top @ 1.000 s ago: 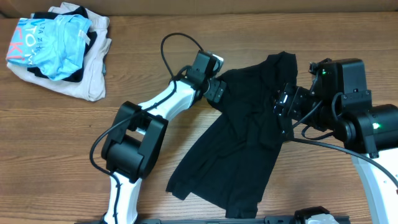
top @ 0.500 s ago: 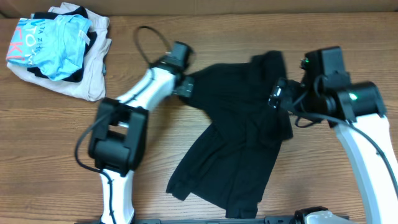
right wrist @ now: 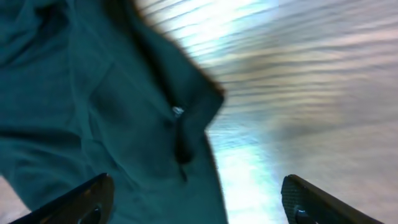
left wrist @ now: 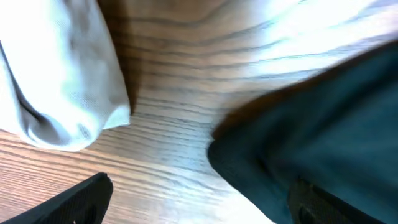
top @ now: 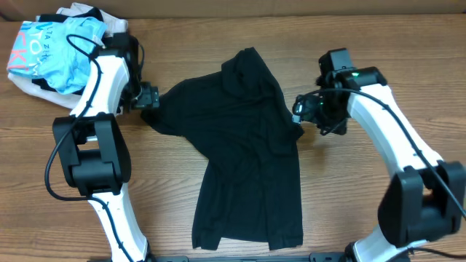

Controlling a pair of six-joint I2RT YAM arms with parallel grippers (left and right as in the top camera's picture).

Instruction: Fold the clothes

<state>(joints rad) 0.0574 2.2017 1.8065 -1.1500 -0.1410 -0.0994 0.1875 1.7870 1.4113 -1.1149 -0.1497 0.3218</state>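
Note:
The black garment [top: 240,145] lies spread on the wooden table, its long body running toward the front edge. My left gripper [top: 149,98] is at its left sleeve tip, with jaws wide open in the left wrist view [left wrist: 199,208]; black cloth [left wrist: 323,124] lies by the right finger. My right gripper [top: 302,113] is at the garment's right edge. In the right wrist view [right wrist: 199,205] its jaws are wide open over the cloth's edge [right wrist: 93,112], where a small white speck [right wrist: 178,111] shows.
A pile of other clothes sits at the back left: a light blue printed garment [top: 62,44] on a beige one [top: 102,98]. The beige cloth [left wrist: 56,74] lies close to my left gripper. The table's back edge runs along the top.
The left arm swung far left toward the pile, drawing the sleeve out. The right gripper moved down and slightly left. The garment shifted left and lies wider and flatter.

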